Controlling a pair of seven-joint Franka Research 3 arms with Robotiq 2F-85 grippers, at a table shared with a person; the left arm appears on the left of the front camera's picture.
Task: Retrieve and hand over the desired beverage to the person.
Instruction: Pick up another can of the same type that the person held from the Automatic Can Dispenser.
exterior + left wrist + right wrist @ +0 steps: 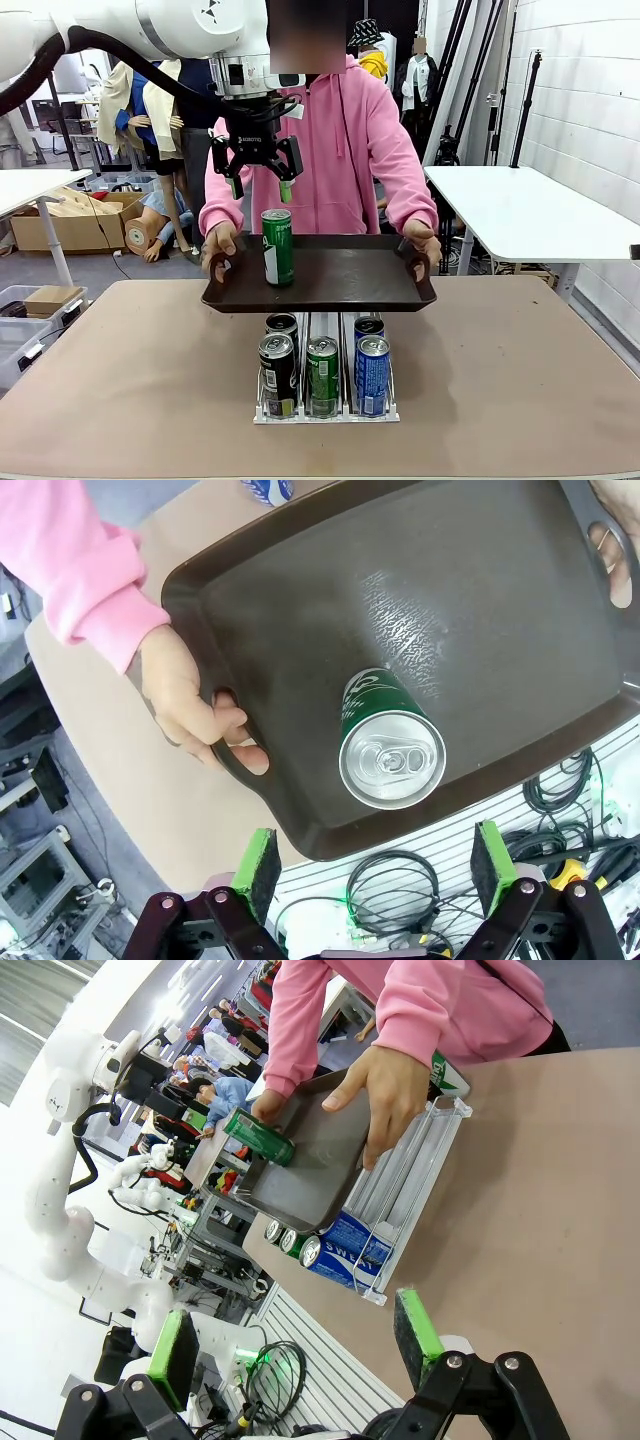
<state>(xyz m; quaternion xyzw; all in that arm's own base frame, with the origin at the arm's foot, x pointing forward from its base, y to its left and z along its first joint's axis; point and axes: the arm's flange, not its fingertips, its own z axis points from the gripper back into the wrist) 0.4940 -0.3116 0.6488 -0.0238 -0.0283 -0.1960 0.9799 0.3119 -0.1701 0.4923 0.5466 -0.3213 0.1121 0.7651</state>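
Standing upright on dark tray, toward its 9 o'clock: green can. Tray held at both handles by person. Left claw spread, at the can's 12 o'clock, not touching. Left wrist view adds the can's pull-tab top; front view adds can rack at the tray's 6 o'clock. Right claw spread over worktop.

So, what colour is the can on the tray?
The can is green with a silver top; clearest in the left wrist view.
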